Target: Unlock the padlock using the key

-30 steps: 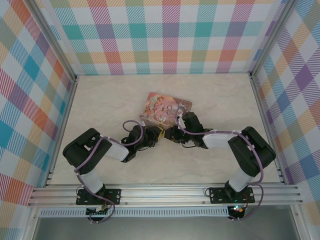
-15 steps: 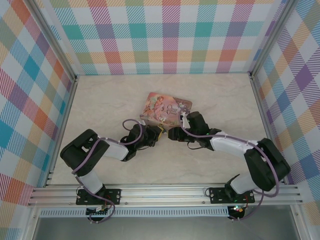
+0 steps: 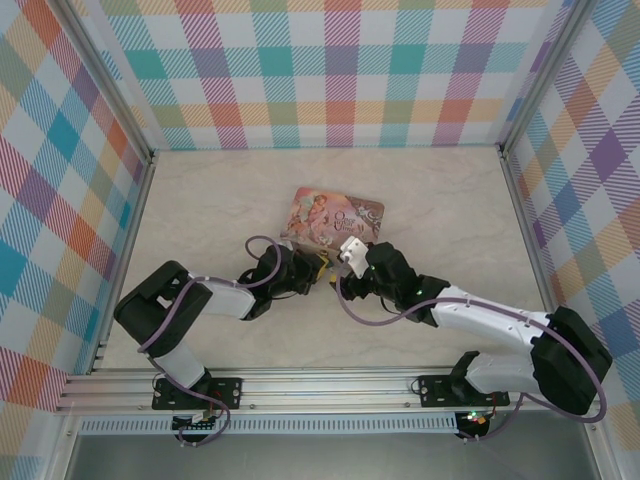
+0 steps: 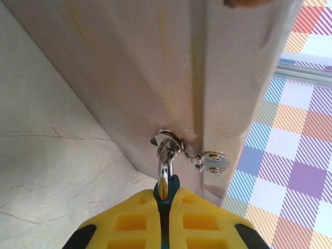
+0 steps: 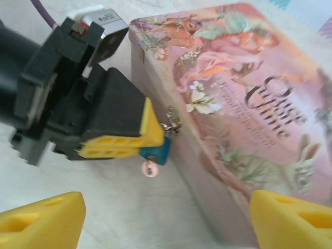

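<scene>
The small blue padlock (image 5: 156,151) hangs by its metal shackle (image 4: 165,165) from the hasp on the front wall of the pink pictured tin (image 5: 244,98). My left gripper (image 4: 165,193) is shut on the padlock's body, its yellow fingers (image 5: 118,142) pressed on both sides. The key (image 5: 150,167) sticks out of the padlock's underside, only its little round head showing. My right gripper (image 5: 166,223) stands wide open a short way back from the key, touching nothing. From above, both grippers (image 3: 312,272) (image 3: 338,272) meet at the tin's near edge.
The tin (image 3: 333,218) lies mid-table on the pale marble top (image 3: 200,210). Checked walls and metal rails (image 3: 330,385) enclose the table. A purple cable (image 3: 262,244) loops above the left wrist. Open room lies behind and to both sides of the tin.
My right gripper has opened wide and let go of the key, which stays in the padlock. The right arm has stretched out low to the right. The left gripper keeps its grip.
</scene>
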`<action>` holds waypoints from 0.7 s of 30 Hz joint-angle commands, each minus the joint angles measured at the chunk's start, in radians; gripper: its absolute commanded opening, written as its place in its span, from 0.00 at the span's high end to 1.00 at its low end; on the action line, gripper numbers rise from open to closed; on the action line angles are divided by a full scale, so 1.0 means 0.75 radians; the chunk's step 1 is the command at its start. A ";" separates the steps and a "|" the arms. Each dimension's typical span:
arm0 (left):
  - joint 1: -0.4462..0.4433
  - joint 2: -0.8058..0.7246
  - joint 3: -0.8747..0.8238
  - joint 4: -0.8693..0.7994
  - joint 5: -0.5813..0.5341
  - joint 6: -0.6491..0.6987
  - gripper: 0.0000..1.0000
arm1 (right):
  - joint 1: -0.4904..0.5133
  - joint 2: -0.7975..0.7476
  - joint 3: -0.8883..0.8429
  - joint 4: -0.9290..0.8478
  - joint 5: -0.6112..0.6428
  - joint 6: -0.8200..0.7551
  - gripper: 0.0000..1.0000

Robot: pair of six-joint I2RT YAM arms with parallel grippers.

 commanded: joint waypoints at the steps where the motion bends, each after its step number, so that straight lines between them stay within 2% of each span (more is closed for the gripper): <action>1: 0.034 -0.079 0.047 0.021 0.047 0.010 1.00 | 0.015 -0.031 -0.095 0.169 0.073 -0.426 0.13; 5: 0.049 -0.100 0.056 -0.016 0.068 0.017 1.00 | 0.016 -0.023 -0.249 0.393 -0.057 -0.754 0.01; 10: 0.049 -0.101 0.077 -0.030 0.090 0.016 1.00 | 0.015 0.036 -0.248 0.490 -0.030 -0.819 0.05; 21: 0.049 -0.119 0.088 -0.048 0.084 0.011 1.00 | 0.016 0.267 -0.162 0.624 -0.057 -0.741 0.45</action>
